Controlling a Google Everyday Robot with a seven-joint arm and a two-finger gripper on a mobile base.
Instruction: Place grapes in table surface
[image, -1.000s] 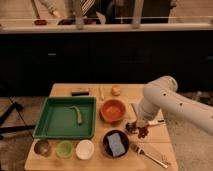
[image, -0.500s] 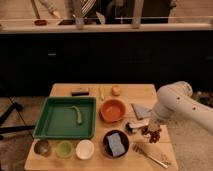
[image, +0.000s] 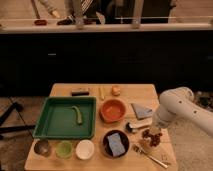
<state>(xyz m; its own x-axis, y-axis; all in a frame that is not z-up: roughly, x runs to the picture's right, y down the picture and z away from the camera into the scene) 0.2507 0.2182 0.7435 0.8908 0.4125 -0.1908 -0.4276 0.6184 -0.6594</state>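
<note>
The grapes (image: 152, 138), a small dark reddish-purple bunch, hang at the tip of my gripper (image: 151, 134) over the right side of the light tan table surface (image: 150, 95), low and close to the wood. The gripper is shut on the grapes. My white arm (image: 177, 107) reaches in from the right edge of the view. I cannot tell whether the bunch touches the table.
A green tray (image: 52, 122) holding a green vegetable is at the left. An orange bowl (image: 113, 110), a dark bowl with a blue-grey pad (image: 115, 143), three small bowls (image: 64, 149), a small orange fruit (image: 116, 90), a blue napkin (image: 142, 111) and a fork (image: 152, 157) lie around.
My gripper has moved right and down with the grapes, from beside the orange bowl toward the table's right front area.
</note>
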